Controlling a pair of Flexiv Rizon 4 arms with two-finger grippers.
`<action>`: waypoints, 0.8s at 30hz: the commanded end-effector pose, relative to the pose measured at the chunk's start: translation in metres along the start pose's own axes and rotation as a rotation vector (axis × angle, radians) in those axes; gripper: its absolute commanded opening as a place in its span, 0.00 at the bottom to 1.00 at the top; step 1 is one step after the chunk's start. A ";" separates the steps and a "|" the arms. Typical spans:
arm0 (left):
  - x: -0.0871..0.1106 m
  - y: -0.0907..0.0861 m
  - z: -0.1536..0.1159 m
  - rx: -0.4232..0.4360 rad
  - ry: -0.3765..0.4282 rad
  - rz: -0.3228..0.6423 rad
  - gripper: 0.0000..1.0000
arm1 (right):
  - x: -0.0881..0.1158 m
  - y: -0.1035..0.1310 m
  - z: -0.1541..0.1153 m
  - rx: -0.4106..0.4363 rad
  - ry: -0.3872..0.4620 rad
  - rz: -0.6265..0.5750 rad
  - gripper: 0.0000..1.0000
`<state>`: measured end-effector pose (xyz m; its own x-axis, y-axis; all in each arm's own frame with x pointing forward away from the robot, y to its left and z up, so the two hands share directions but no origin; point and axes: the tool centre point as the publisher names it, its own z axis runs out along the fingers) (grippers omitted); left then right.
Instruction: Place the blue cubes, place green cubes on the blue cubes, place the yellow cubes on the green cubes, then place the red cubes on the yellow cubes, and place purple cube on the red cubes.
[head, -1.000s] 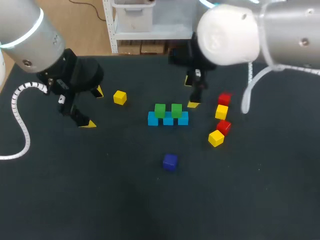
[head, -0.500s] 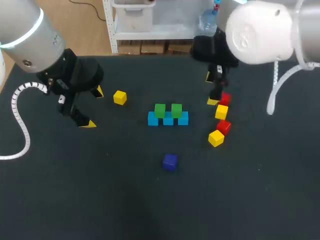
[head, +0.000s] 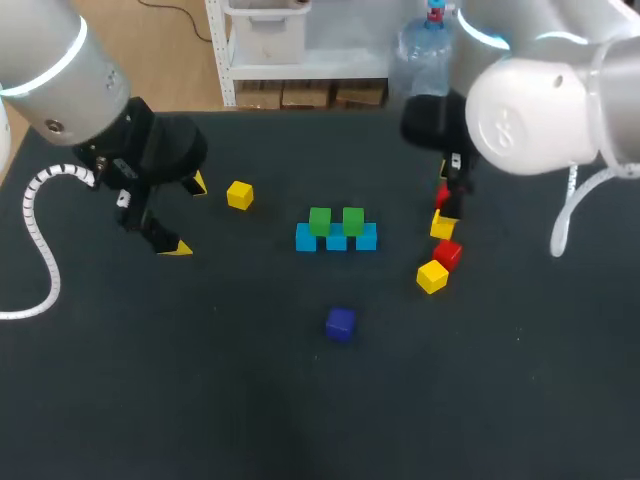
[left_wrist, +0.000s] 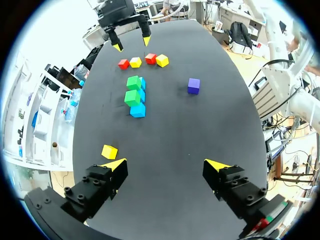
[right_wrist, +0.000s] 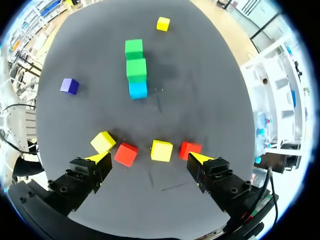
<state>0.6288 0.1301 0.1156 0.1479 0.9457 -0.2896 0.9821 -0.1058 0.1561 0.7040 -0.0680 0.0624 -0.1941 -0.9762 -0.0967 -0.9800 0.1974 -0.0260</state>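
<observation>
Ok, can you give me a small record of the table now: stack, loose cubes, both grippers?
base row: three blue cubes, side by side
second layer: two green cubes resting on the blue cubes
yellow cubes: three loose, none stacked
red cubes: two loose
purple cube: alone, apart from the blue cubes
left gripper: fingers open, empty
right gripper: fingers open, above red and yellow cubes

Robot lab, black table (head: 250, 400), robot arms (head: 60, 70)

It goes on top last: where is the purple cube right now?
In the head view the purple cube lies alone near the middle, on the camera's side of the blue cubes carrying the green cubes, touching nothing.
</observation>
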 end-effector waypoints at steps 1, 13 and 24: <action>0.001 0.000 0.000 0.000 -0.003 0.003 1.00 | 0.004 -0.002 0.012 0.004 -0.004 0.007 1.00; 0.001 0.000 0.000 0.000 -0.003 0.003 1.00 | 0.006 -0.003 0.029 -0.013 -0.010 0.022 0.70; 0.001 0.000 0.000 0.000 -0.003 0.003 1.00 | 0.009 -0.008 0.041 -0.018 -0.007 0.029 0.50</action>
<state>0.6288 0.1301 0.1156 0.1479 0.9457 -0.2896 0.9821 -0.1057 0.1562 0.7091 -0.0753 0.0235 -0.2220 -0.9695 -0.1037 -0.9746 0.2240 -0.0076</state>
